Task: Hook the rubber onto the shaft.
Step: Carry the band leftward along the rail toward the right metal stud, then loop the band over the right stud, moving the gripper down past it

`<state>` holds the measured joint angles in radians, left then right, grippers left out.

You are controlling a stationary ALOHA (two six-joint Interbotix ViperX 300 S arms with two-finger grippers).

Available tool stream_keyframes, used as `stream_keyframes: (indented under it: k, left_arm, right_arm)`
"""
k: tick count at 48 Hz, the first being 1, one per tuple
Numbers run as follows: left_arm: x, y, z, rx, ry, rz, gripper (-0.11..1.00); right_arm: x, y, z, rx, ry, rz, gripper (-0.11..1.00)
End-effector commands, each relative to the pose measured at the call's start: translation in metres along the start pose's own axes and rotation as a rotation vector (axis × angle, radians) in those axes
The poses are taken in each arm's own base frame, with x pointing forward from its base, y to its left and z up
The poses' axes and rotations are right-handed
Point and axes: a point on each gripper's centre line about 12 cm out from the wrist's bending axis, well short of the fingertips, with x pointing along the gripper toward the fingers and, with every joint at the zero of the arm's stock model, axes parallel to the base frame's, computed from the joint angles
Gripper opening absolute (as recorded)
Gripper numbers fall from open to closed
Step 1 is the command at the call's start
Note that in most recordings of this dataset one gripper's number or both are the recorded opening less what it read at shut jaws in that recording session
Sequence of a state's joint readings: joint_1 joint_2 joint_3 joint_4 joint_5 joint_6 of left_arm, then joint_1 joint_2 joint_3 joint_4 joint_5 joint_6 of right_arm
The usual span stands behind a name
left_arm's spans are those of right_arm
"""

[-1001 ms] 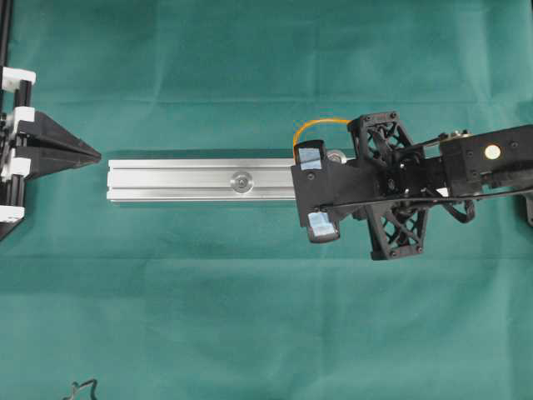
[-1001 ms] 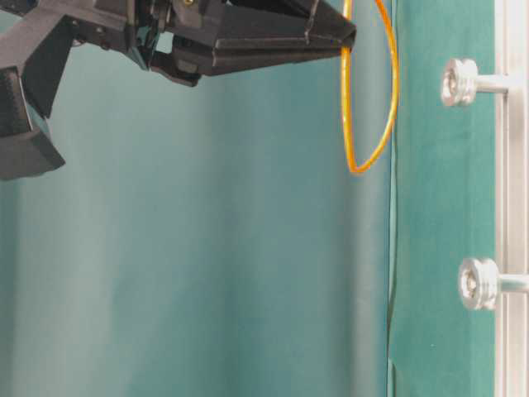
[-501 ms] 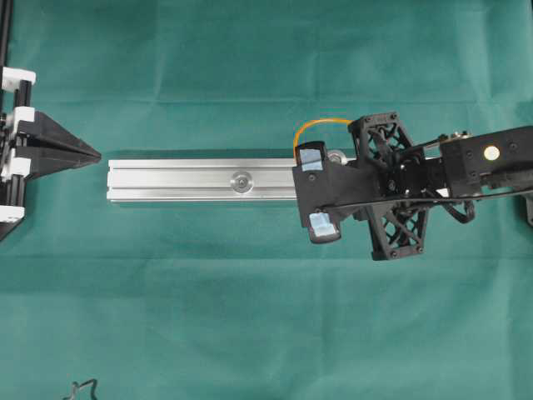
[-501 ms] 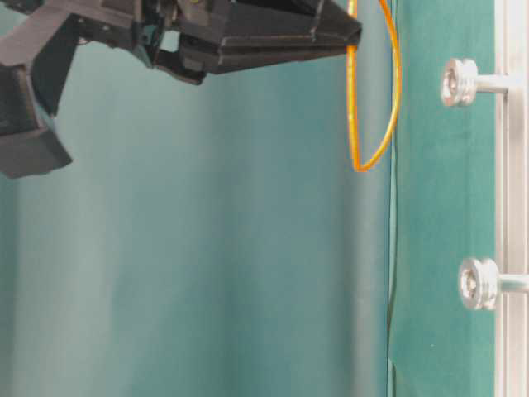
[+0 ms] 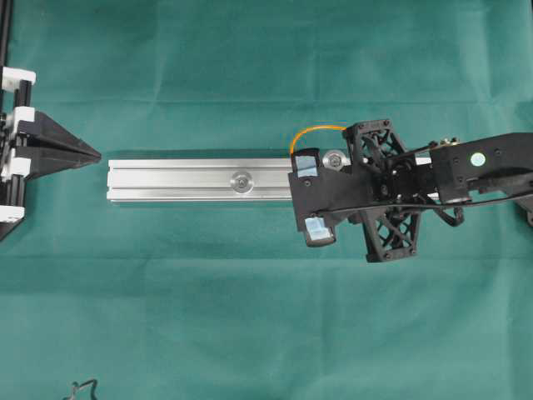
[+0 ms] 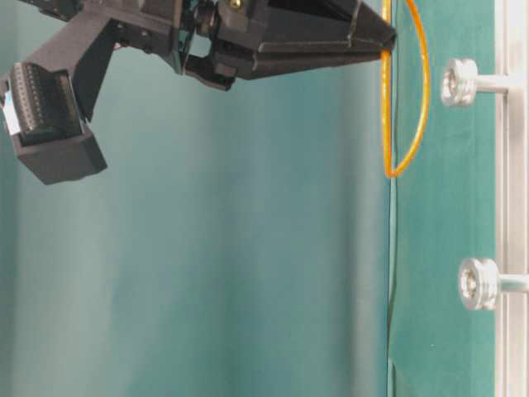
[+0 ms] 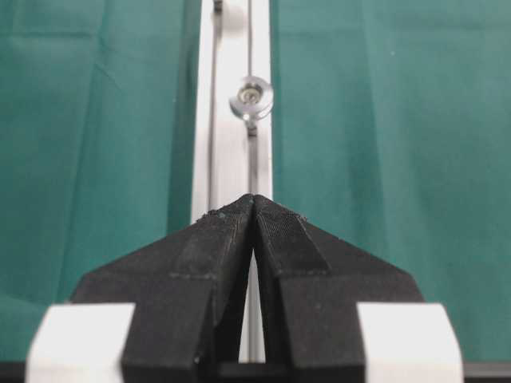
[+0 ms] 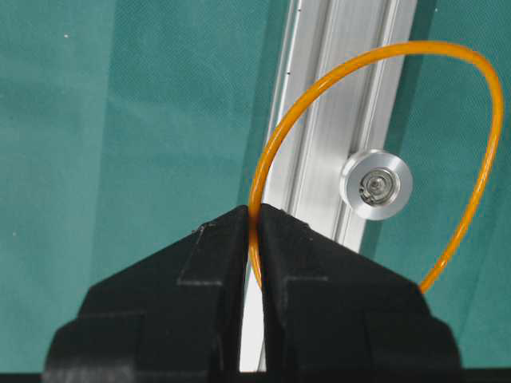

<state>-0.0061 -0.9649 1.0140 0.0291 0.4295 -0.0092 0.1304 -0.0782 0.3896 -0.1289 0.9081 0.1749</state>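
The rubber (image 8: pixel 415 46) is a thin orange loop, and my right gripper (image 8: pixel 256 209) is shut on one side of it. In the right wrist view the loop's outline rings the round silver head of a shaft (image 8: pixel 376 184) that stands on the aluminium rail (image 8: pixel 335 96). At table level the rubber (image 6: pixel 423 107) hangs from the right gripper (image 6: pixel 388 45), a short gap away from that shaft (image 6: pixel 459 82). Seen from overhead, the rubber (image 5: pixel 312 131) arcs beside the shaft (image 5: pixel 336 158). My left gripper (image 5: pixel 98 155) is shut and empty just off the rail's left end.
A second shaft (image 5: pixel 242 181) stands at the middle of the rail (image 5: pixel 166 181); the left wrist view shows it (image 7: pixel 251 97) ahead of the left gripper (image 7: pixel 254 197). Green cloth (image 5: pixel 250 317) covers the table. A black cable end (image 5: pixel 79 387) lies at the bottom left.
My right gripper has moved closer to the rail with the rubber, bringing the loop nearer the shaft head. The shaft head now shows from overhead. The left arm has not moved.
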Motion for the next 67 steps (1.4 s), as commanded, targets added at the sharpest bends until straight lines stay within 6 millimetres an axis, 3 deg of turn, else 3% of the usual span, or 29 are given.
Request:
stream_keyframes:
  k: [1, 41, 67]
  left_arm:
    - [-0.003, 0.0, 0.012, 0.003, -0.031, 0.0, 0.0]
    - [-0.003, 0.0, 0.012, 0.003, -0.029, 0.0, 0.0]
    - [-0.002, 0.0, 0.012, 0.003, -0.028, 0.0, 0.0]
  right_arm:
    - [-0.006, 0.0, 0.004, 0.002, -0.031, 0.001, 0.07]
    - [-0.006, 0.0, 0.006, 0.008, -0.043, 0.009, 0.07]
    - [-0.003, 0.014, 0.006, -0.019, -0.049, 0.026, 0.07]
